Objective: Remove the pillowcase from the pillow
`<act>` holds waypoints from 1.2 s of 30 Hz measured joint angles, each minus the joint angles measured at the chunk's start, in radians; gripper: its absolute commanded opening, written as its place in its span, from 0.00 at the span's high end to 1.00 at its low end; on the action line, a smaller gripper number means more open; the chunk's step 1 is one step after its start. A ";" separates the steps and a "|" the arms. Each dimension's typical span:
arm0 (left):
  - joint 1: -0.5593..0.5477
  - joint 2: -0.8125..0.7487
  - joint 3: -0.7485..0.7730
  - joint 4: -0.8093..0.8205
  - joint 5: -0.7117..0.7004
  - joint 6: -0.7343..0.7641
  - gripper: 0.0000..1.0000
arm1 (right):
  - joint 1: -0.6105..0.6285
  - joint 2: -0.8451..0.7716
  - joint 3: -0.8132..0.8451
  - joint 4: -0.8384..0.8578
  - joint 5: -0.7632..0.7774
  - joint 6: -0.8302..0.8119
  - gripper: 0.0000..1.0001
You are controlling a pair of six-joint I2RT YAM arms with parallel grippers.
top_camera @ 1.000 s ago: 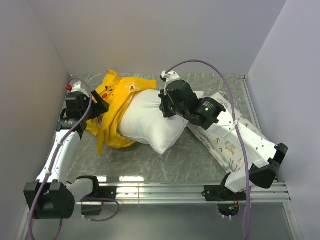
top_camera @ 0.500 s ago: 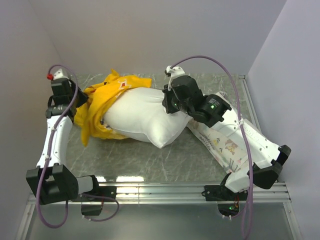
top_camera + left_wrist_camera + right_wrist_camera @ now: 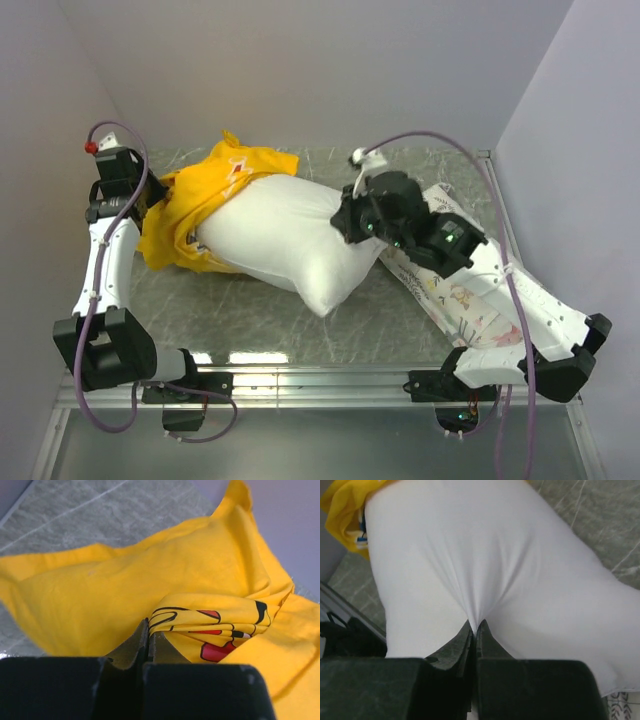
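The thin, crumpled bright yellow fabric pillowcase (image 3: 215, 185) lies bunched at the upper left of the top view. It covers only the far-left end of the plump plain white rectangular pillow (image 3: 285, 235), which lies slantwise across the middle of the grey marbled counter (image 3: 385, 325). Most of the pillow is already bare.

The left pincer (image 3: 148, 632) is clenched on a fold of the yellow cloth, and the wrist view shows its tips pressed together with the printed fold gathered against them. The right pincer (image 3: 476, 627) is clenched on a pinch of the pillow's white skin at its right end, where the fabric puckers into the tips.

My judgement is that the pulling-apart step is in hand and the task is well past halfway. Next, the left pincer needs to let go of the case, which is still on the covered end, and grip it anew.

Room is uneven. The left arm sits close to the left wall in the upper left of the frame, so it has little travel left that way. To the lower right, a flat white pillow printed with small coloured figures (image 3: 455, 300) lies under the right arm. The barest stretch of counter is at bottom centre, before the metal rail (image 3: 320, 380), so dragging the pillow that way looks the freer course.
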State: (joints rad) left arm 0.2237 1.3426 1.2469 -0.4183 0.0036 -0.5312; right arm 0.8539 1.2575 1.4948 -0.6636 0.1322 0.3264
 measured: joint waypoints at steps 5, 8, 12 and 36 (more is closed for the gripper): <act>0.007 -0.002 -0.069 0.004 0.015 0.020 0.99 | 0.106 0.005 -0.224 0.088 0.002 0.018 1.00; -0.001 -0.010 -0.090 0.008 0.015 0.037 0.93 | 0.131 0.005 -0.371 0.147 -0.018 0.025 1.00; -0.016 -0.038 -0.075 -0.016 0.016 0.072 0.53 | 0.188 0.006 -0.525 0.271 -0.037 0.037 1.00; -0.599 0.027 0.158 -0.257 -0.093 0.328 0.18 | 0.339 0.190 -0.659 0.662 -0.034 0.167 1.00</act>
State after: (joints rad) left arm -0.3748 1.3701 1.4048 -0.6750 -0.0895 -0.2035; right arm 1.1927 1.4471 0.8360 -0.0017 0.0978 0.4934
